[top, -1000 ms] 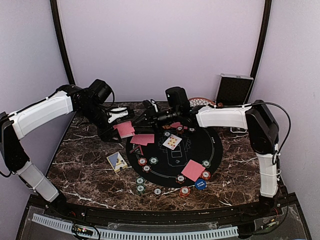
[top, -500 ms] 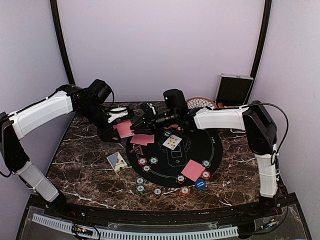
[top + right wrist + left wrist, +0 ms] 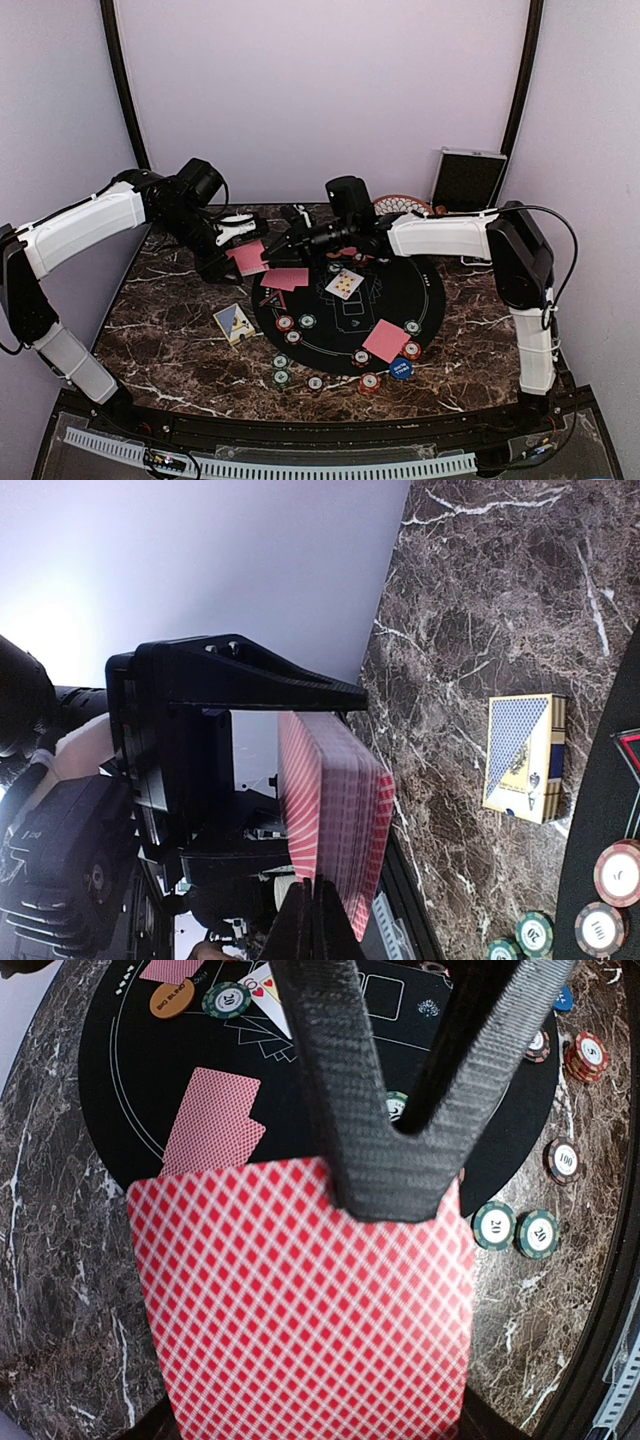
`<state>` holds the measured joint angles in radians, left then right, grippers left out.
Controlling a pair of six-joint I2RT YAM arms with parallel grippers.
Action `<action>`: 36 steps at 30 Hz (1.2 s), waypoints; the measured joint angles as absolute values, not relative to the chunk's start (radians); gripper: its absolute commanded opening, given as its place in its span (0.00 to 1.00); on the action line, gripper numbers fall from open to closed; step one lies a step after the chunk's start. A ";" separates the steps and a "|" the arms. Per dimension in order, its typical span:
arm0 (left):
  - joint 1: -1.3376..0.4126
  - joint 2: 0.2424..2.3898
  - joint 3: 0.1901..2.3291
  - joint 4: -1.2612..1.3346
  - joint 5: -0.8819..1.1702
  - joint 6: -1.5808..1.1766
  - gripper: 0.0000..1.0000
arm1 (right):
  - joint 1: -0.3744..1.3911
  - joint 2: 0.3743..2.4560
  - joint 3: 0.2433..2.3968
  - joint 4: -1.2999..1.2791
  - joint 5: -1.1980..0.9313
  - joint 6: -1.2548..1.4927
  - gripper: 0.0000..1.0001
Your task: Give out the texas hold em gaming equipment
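Marble bench [image 3: 170, 330], black felt mat [image 3: 405, 295]: left hand [image 3: 233, 252] clamps red-backed card deck [image 3: 300, 1300]; right hand [image 3: 275, 245] closed tight at deck's edge.

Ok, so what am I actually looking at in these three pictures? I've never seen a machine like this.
This is a robot: a left arm and a right arm, bolted to a marble table. One picture looks down from above. The other two come from small cameras on each arm's wrist. The left tool is clamped on a deck of red-backed cards. The right tool, reaching across, is shut right at the deck's edge; whether it has pinched a card I cannot tell. On and around the round black mat lie a face-up card, face-down cards, poker chips and a blue disc. A card box lies beside the mat.
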<state>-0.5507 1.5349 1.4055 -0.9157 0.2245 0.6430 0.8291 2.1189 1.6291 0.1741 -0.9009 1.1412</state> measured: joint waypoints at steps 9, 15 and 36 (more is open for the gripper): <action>-0.551 1.535 1.406 -0.905 0.226 0.643 0.00 | 0.820 2.115 1.633 0.125 -0.899 1.079 0.00; -0.553 1.535 1.406 -0.884 0.230 0.643 0.00 | 0.803 2.092 1.632 0.101 -0.899 1.058 0.00; -0.552 1.535 1.405 -0.912 0.217 0.643 0.00 | 0.643 1.904 1.523 -0.148 -0.826 0.869 0.00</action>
